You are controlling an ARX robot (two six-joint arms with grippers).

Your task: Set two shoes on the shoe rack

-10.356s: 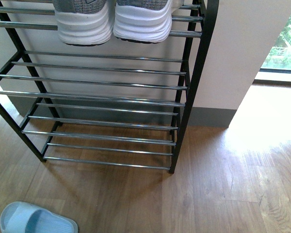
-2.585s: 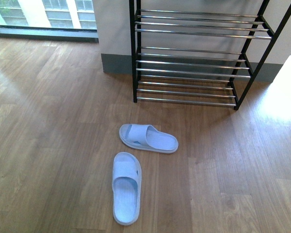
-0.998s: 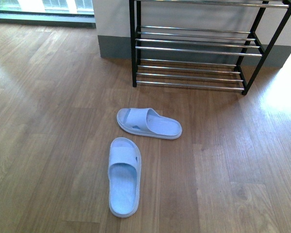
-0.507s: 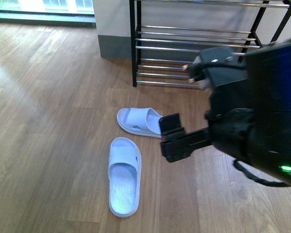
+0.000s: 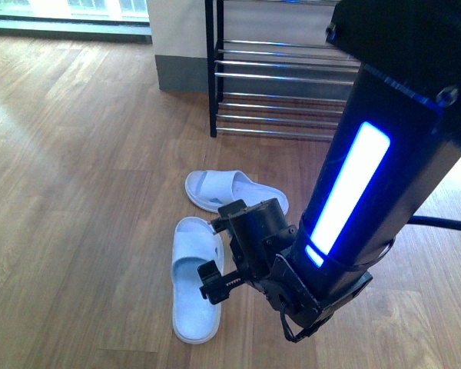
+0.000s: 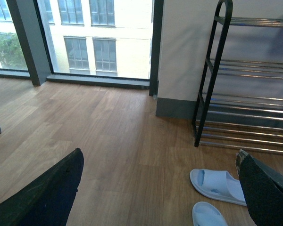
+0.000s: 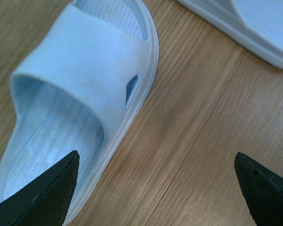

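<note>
Hovering our right claw [image 5: 219,252] — jaws spread wide — over the edge of the near slide [image 5: 190,296] on the floor [image 5: 77,192], well short of the shoe rack [image 5: 276,77], we risk one jaw landing on the strap [image 7: 80,61] and skidding the slide away rather than straddling it.
</note>
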